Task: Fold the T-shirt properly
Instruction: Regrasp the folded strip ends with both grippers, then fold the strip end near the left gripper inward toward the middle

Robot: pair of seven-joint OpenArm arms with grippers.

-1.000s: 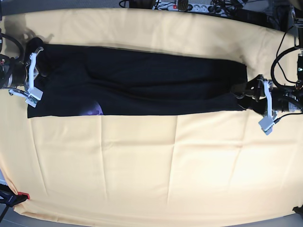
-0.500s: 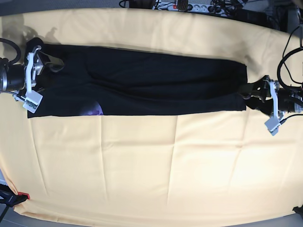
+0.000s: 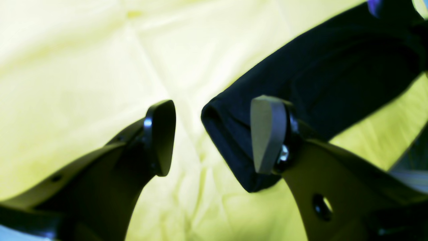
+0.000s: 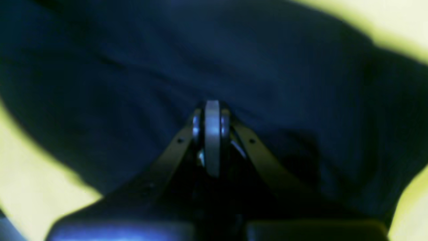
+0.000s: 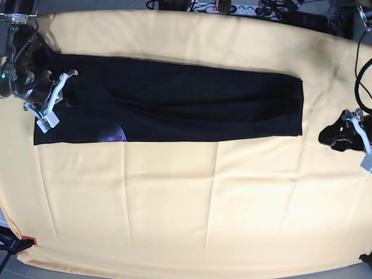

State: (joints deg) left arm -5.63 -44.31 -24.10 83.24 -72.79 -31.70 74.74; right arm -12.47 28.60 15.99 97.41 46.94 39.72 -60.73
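The black T-shirt [image 5: 186, 102] lies folded into one long flat strip across the back half of the pale yellow tablecloth [image 5: 174, 203]. A bit of purple print [image 5: 113, 135] peeks out at its front edge near the left end. My right gripper [image 5: 70, 75] is over the strip's left end. In the right wrist view it [image 4: 212, 110] is shut above dark cloth [image 4: 133, 67], with no cloth showing between the pads. My left gripper [image 5: 324, 136] is open, high above bare tablecloth to the right of the strip. In the left wrist view, its fingers [image 3: 164, 137] frame the shirt's end [image 3: 334, 67] ahead.
A power strip and cables [image 5: 232, 7] run along the far table edge. More cables [image 5: 360, 75] hang at the right, behind my left arm. A small red and black object [image 5: 23, 241] sits off the front left corner. Bare tablecloth covers the front half.
My left gripper has drawn back to the right, off the shirt's end, staying open. My right gripper opened, then shut again, and swung round over the left end. The shirt has not shifted.
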